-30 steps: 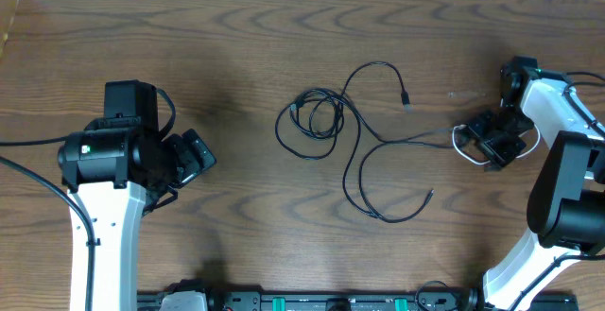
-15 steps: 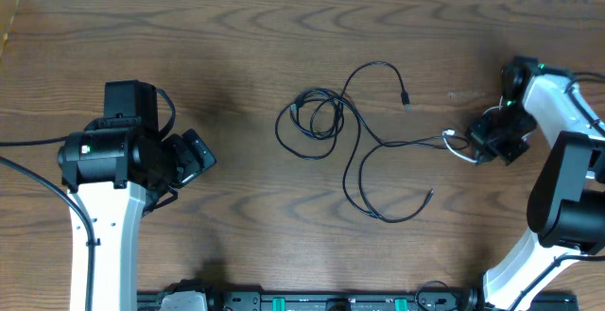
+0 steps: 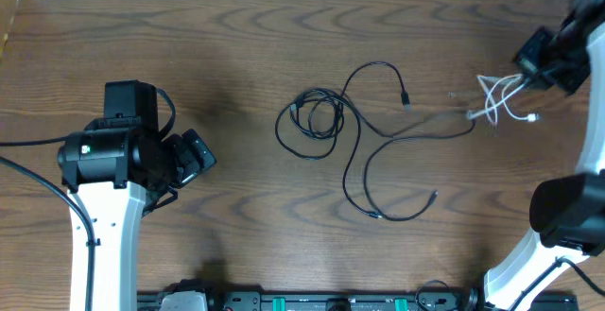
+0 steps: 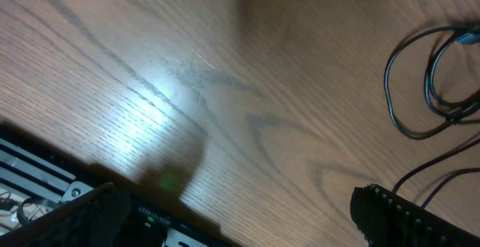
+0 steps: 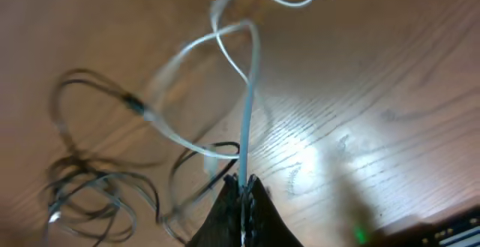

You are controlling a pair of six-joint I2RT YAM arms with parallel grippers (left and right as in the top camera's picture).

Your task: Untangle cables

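Two grippers are in view. The right gripper (image 3: 526, 75), at the upper right of the overhead frame, is clenched on the white cable (image 3: 494, 100). The cable trails from the closed tips in loose loops and appears partly lifted off the wooden surface (image 3: 227, 37). Its white plug (image 3: 534, 117) sits at the far right.

The black cables (image 3: 352, 141) lie at centre frame, with a coiled bunch on the left and long loops running right. One black strand reaches the white cable; whether the two are entangled there cannot be told.

The left gripper (image 3: 200, 156), at middle left, is released and empty, well apart from the cables.
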